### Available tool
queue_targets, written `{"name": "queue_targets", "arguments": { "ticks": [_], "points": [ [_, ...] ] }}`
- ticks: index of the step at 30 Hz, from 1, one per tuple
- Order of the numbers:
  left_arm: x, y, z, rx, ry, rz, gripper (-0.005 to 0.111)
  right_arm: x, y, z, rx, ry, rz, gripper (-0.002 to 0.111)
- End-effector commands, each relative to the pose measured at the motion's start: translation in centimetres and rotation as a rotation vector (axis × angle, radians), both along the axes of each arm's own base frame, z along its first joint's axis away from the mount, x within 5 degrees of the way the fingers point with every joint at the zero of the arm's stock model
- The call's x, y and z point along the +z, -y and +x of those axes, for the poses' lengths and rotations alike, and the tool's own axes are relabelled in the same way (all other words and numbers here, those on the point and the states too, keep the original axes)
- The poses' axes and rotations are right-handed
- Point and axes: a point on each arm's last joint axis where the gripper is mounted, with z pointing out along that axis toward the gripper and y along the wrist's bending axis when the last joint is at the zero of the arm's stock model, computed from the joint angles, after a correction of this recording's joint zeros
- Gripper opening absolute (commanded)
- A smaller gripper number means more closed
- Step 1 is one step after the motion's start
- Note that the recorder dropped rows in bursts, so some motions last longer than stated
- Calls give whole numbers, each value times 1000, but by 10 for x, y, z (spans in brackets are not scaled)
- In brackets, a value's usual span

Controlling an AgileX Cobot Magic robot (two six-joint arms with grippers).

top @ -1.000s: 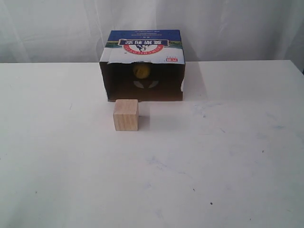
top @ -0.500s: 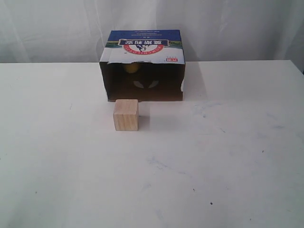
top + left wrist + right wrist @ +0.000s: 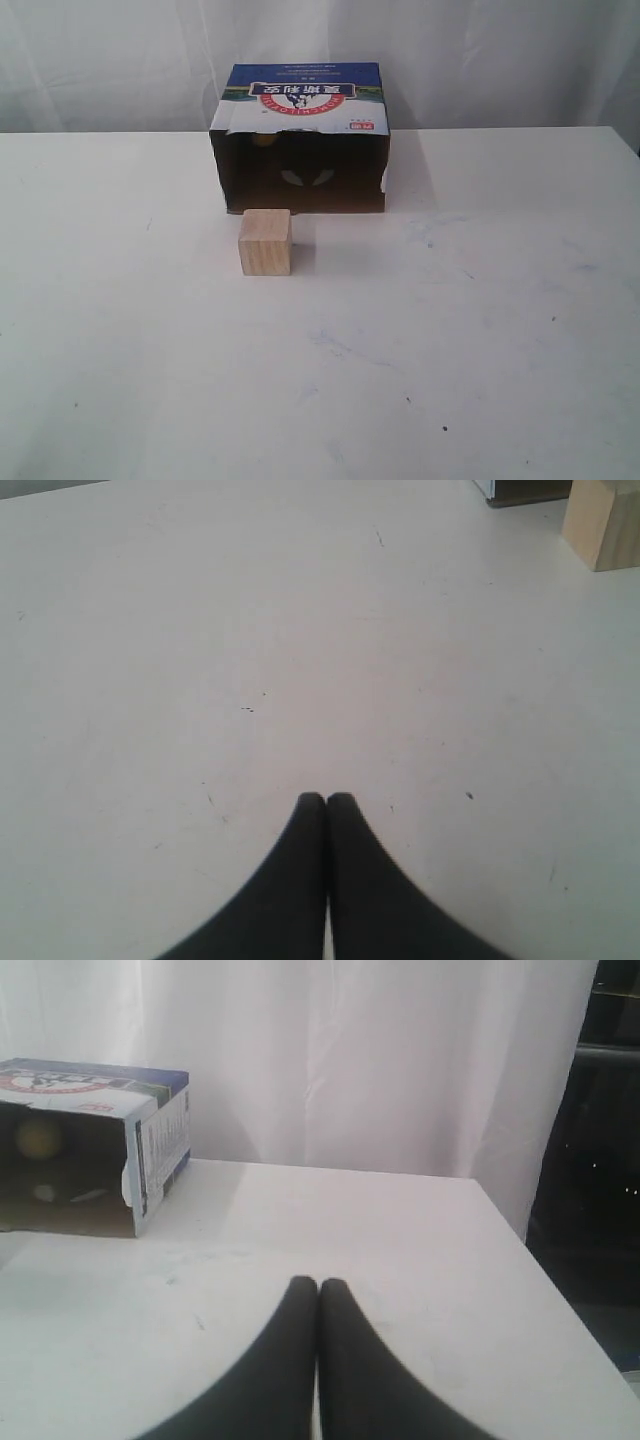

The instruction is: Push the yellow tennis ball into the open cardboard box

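Brown open cardboard box (image 3: 305,92) lies on white table (image 3: 470,340) | yellow tennis ball (image 3: 263,140) dimly seen deep inside its dark interior | wooden cube (image 3: 265,241) just outside the opening | left tool (image 3: 326,798) and right tool (image 3: 319,1282): tips pressed together, empty, well apart from box | task appears complete, nothing left to push.

Front-on exterior, sidelong right wrist, shared cardboard box (image 3: 300,95)

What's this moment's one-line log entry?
tennis ball: inside cardboard box | wooden cube: outside, before opening | left gripper: shut | right gripper: shut
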Motion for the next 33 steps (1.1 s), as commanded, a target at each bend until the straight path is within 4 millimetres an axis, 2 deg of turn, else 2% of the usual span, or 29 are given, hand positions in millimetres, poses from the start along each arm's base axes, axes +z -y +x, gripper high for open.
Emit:
{"name": "queue_targets", "arguments": {
  "ticks": [1, 7, 14, 20, 25, 29, 31, 33],
  "points": [
    [-1, 0, 0, -4, 4, -4, 0, 1, 0, 0, -1, 13, 23, 0],
    [-1, 0, 0, -4, 4, -4, 0, 5, -1, 0, -6, 65, 30, 0],
    [-1, 0, 0, -4, 4, -4, 0, 23, 5, -3, -188, 266, 2, 0],
    [-1, 0, 0, -4, 4, -4, 0, 20, 8, -3, -222, 237, 42, 0],
    [-1, 0, 0, -4, 4, -4, 0, 25, 6, -3, -200, 290, 89, 0],
    [-1, 0, 0, -4, 4, -4, 0, 28, 13, -6, -278, 333, 82, 0],
    [-1, 0, 0, -4, 4, -4, 0, 23, 16, -5, -316, 270, 21, 0],
    [-1, 0, 0, -4, 4, -4, 0, 6, 13, -2, -281, 82, 61, 0]
  ]
}}
